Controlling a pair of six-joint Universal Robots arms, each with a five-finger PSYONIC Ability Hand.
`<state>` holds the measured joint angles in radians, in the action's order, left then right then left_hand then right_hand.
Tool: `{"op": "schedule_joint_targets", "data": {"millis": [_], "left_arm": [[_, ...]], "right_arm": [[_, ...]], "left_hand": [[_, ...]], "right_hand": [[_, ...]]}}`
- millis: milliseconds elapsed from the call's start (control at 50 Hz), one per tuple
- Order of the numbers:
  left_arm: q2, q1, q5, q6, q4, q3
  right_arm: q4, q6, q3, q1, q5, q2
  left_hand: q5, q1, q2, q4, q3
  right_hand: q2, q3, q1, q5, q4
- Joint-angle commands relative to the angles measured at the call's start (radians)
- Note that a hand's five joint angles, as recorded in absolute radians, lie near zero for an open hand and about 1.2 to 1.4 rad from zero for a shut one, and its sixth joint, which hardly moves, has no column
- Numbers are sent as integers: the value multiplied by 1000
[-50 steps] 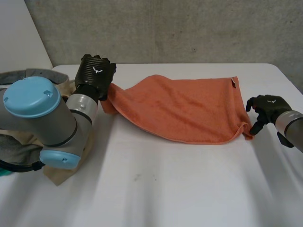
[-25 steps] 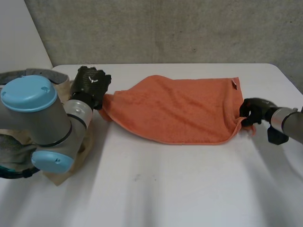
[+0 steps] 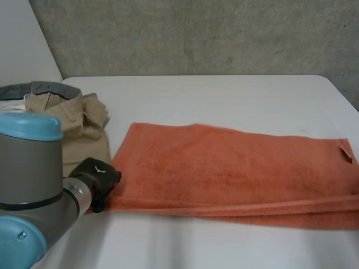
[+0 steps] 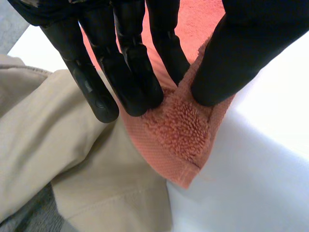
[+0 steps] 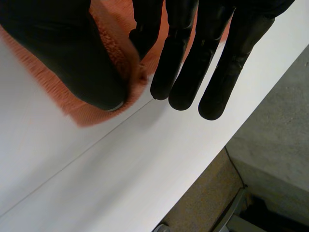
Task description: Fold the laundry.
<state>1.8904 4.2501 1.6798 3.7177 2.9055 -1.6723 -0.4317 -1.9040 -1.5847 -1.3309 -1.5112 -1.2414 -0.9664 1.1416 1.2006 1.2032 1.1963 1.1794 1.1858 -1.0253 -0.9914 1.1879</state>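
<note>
Currently the orange towel (image 3: 224,168) lies spread on the white table (image 3: 224,95), with one short end touching the beige garment (image 3: 78,123) and the rest stretching away from it. The left hand (image 3: 99,177) pinches the towel corner that rests against the beige garment, its thumb pressing the terry onto the fingers. The right hand (image 5: 67,63) pinches the corner farthest from the beige garment between its thumb and one finger, with the other fingers straight. The step in hand looks like carrying this edge across to make a fold. To do it well, both pinches should stay firm and the hands should rise together with the edge taut. The left corner should also lift clear of the beige garment so it does not drag that along.
</note>
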Motion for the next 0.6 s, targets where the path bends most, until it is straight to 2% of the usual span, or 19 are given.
{"op": "schedule_joint_targets", "data": {"millis": [20,80,220,240,300,340,400,440,540,600], "left_arm": [[103,-24,0,1,90,112],[174,-22,5,4,136,196],[315,-33,37,70,311,581],[325,-36,38,86,346,627],[343,-41,41,159,518,793],[343,-41,44,177,641,885],[338,-38,49,174,744,971],[337,-38,48,174,747,993],[332,-33,54,146,732,965],[322,-19,55,108,725,872]], "right_arm": [[128,-108,63,-42,63,63],[166,-145,136,-85,63,112],[263,-286,494,-183,32,220],[305,-314,596,-195,23,240],[402,-362,737,-217,14,260],[523,-420,839,-232,2,258],[654,-467,882,-237,-21,229],[691,-474,878,-237,-26,214],[682,-475,839,-240,-20,201],[657,-478,764,-246,-11,200]], "left_hand": [[-255,255,196,193,200],[-255,255,196,193,200],[-255,255,196,193,200],[-255,255,196,193,200],[-255,255,196,193,200],[-255,255,196,193,200],[-255,255,196,193,200],[-255,255,196,193,200],[-255,255,196,193,200],[-255,255,196,193,200]], "right_hand": [[217,210,-371,-230,208],[217,210,-371,-230,208],[217,210,-371,-230,208],[217,210,-371,-230,208],[217,210,-371,-230,208],[217,210,-371,-230,208],[217,210,-371,-230,208],[217,210,-371,-230,208],[217,210,-371,-230,208],[217,210,-371,-230,208]]}}
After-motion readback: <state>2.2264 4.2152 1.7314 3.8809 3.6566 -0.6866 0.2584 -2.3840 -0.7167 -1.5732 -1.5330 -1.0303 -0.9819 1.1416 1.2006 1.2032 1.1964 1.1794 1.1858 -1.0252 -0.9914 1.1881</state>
